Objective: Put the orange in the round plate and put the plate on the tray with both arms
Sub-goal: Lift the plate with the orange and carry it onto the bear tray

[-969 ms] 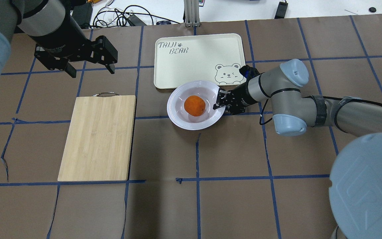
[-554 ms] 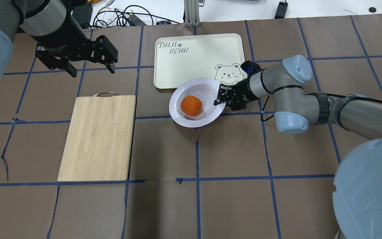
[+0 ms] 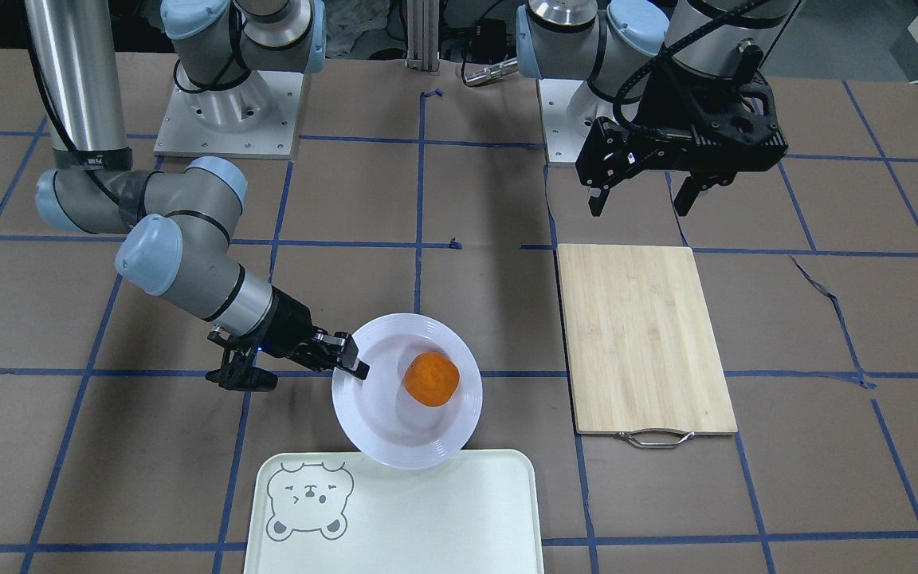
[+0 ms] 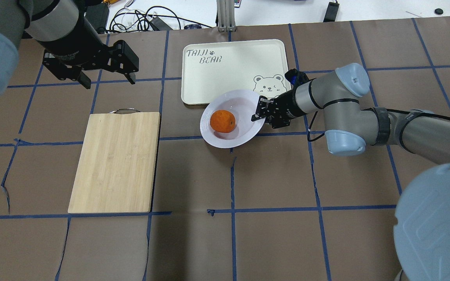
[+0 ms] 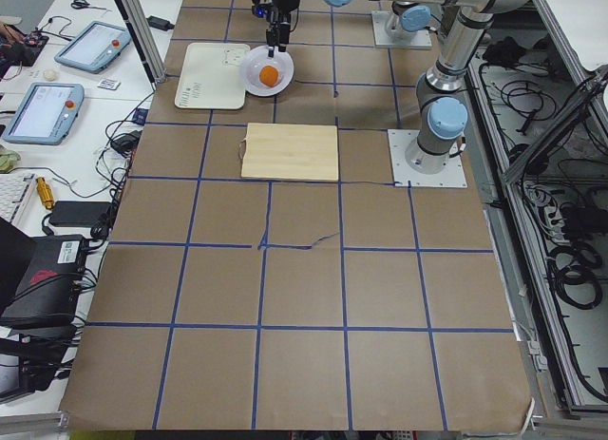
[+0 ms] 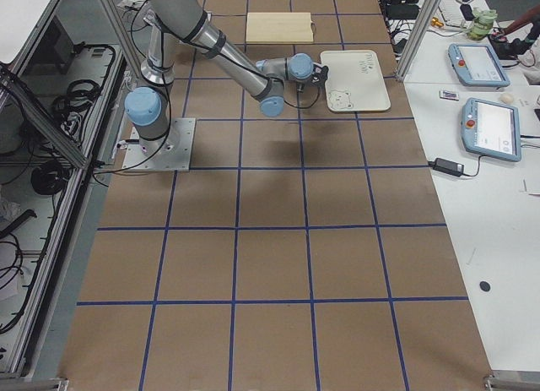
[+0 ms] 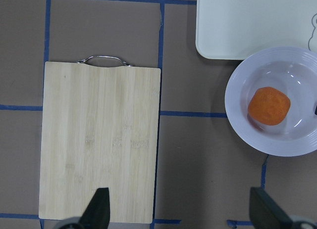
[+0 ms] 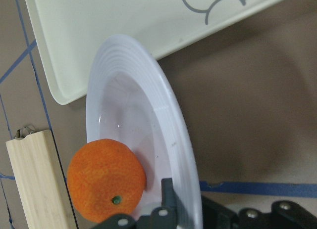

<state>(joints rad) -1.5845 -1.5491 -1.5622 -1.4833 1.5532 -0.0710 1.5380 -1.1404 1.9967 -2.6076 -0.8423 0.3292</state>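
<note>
plate with orange, gripped at rim, edging onto tray

item 1, orange: in the well of the round plate, off centre, on the side away from the gripping claw. firm, round, free to roll; likely to shift with any tilt.

item 2, round plate: glossy, rigid, probably slippery and breakable. apparently lifted and tipped on the gripped side, far rim overlapping the near edge of the tray, bulk of it over the bare surface. best held at the wide ridged rim, pinched top and bottom, kept level; a 2nd hold on the opposite rim advisable, per the 2-arm task.

item 3, right claw: clamped on the plate's rim at the side nearest the bear face.

item 4, left claw: spread wide, holding nothing, hovering well apart from the plate, high above the cutting board.

view notes: right wrist view alone shows 1 finger lying inside the rim, the orange's stem dimple, and shadow under the plate. left wrist view shows own fingertips apart, with plate, board and tray corner from straight above. front-facing view shows the plate's edge just over the tray's lip. both side views too small to judge either grip.
</note>
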